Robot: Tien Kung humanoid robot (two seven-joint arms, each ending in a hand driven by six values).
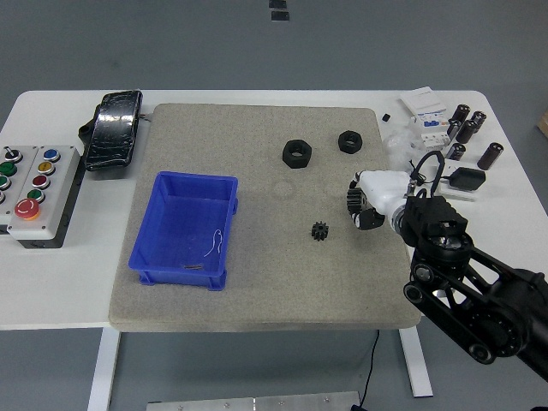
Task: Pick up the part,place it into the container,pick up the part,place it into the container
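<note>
Button box (34, 193): at the table's left edge, coloured buttons on top.
Black pad (114, 130): at the mat's far left corner, wholly off it.
Bin (185, 229): blue, open-topped, on the left half of the grey mat (257, 291); it holds only a scrap of wire and a small dark sliver, no part that I can make out.
Large nut (296, 153): black, hexagonal, lying flat in the mat's far half, right of centre.
Gear (320, 231): small, black, toothed, lying flat right of the mat's centre, between bin and right hand, apart from both.
Small nut (349, 141): black, near the mat's far right corner.
Right hand (370, 204): white, over the mat's right edge, fingers curled; the dark, ridged piece is one of them, and the hand holds nothing.
Left hand: out of view.
Clutter (449, 128): dark cylinders and small boxes at the table's far right corner.
Handling: the gear looks rigid and light, likely plastic or metal; the teeth give purchase, so a pinch across opposite teeth from above should hold. Its low profile leaves little to grab.
</note>
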